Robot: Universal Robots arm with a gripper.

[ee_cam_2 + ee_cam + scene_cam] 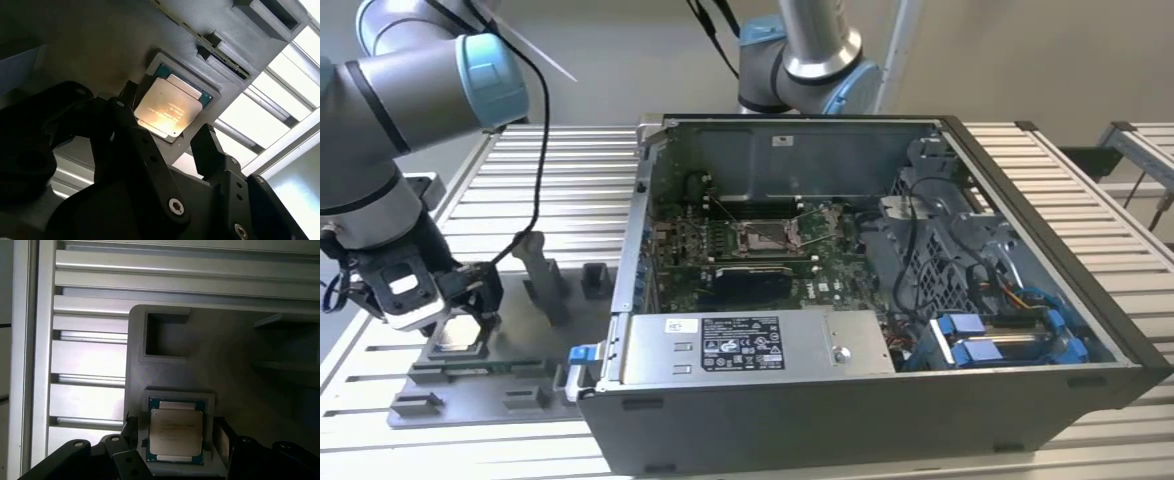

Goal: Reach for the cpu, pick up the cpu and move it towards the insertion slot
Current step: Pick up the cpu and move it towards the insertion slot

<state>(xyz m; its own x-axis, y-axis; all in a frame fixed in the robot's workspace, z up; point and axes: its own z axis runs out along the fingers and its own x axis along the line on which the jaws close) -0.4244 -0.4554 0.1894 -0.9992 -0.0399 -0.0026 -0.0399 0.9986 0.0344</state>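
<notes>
The cpu point(176, 432) is a flat square chip with a pale metal top, lying in a shallow nest on the grey fixture plate point(520, 385). In the exterior view the cpu point(458, 336) sits at the left, just under my gripper point(450, 312). My gripper point(167, 117) is open in both wrist views, with one dark finger on each side of the cpu point(167, 107) and small gaps between. The fingers point(222, 435) hang low around the chip, which rests in its nest. The insertion slot point(765, 237), a shiny metal-framed socket, lies on the motherboard inside the open computer case.
The open computer case point(854, 400) stands to the exterior view's right of the fixture plate, its near wall between the plate and the motherboard. Upright grey fixture blocks point(540, 285) rise beside my gripper. A second arm point(801, 60) stands behind the case. The table point(560, 180) is slatted aluminium.
</notes>
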